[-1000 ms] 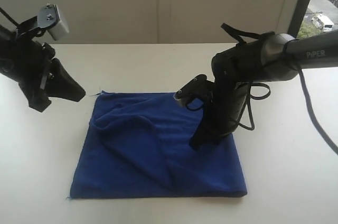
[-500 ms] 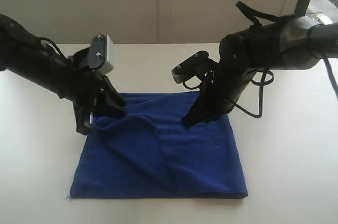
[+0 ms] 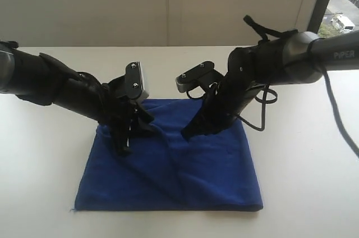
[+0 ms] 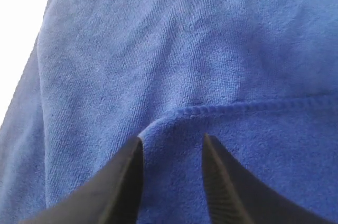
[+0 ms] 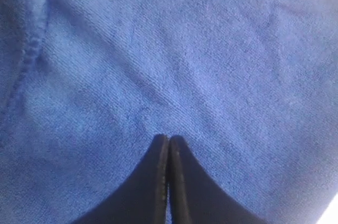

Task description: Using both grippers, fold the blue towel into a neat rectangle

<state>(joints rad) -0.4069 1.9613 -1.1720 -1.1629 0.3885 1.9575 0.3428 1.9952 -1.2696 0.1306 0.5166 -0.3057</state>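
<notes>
Royal-blue terry towel (image 3: 185,184), a rumpled rectangle of soft cloth, lies spread on a white tabletop (image 3: 303,159), its near edge straight and long creases running across its middle. Farther back on the towel's left side, a hemmed flap (image 4: 227,110) is folded over the cloth. The black left gripper (image 3: 124,140) points down at it with jaws spread, one finger on either side of the flap's curved corner. Whether the fingers touch the cloth cannot be told. Near it, over the towel's far half, the black right gripper (image 3: 188,132) points down with its fingers pressed together and nothing between them. Behind it stretches an arm lettered "PiPER" (image 3: 340,55). Beyond the table stand a pale wall (image 3: 168,8) and a window (image 3: 343,2) at far right.
</notes>
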